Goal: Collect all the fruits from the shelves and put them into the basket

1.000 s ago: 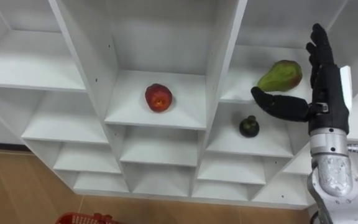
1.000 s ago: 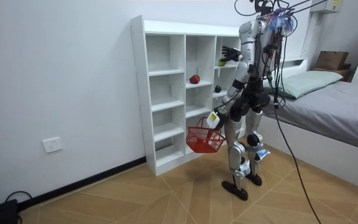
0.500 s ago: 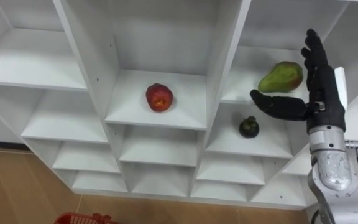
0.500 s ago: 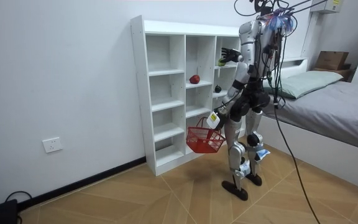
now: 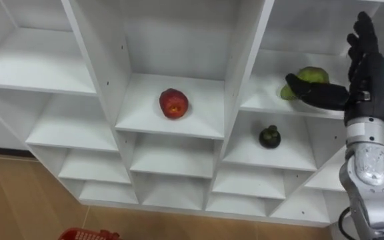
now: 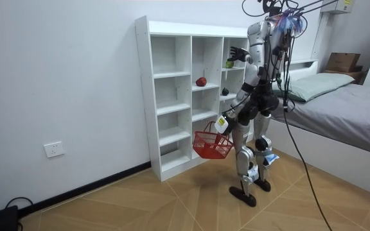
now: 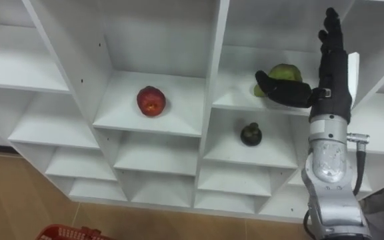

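In the left eye view the right hand [image 5: 365,83], spread wide and holding nothing, has its thumb in front of a green fruit [image 5: 309,73] on the shelf [image 5: 179,127]. An apple [image 5: 173,103] sits one compartment to the left. In the room view a red basket [image 6: 211,144] hangs at the left hand [image 6: 223,120].

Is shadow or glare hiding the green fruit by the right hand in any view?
Left eye view: no glare, the shelf evenly lit; the thumb of the right hand, not shadow, covers part of the green fruit. Right eye view: the same, thumb across its front. Room view: even light, the fruit a small green spot by the hand.
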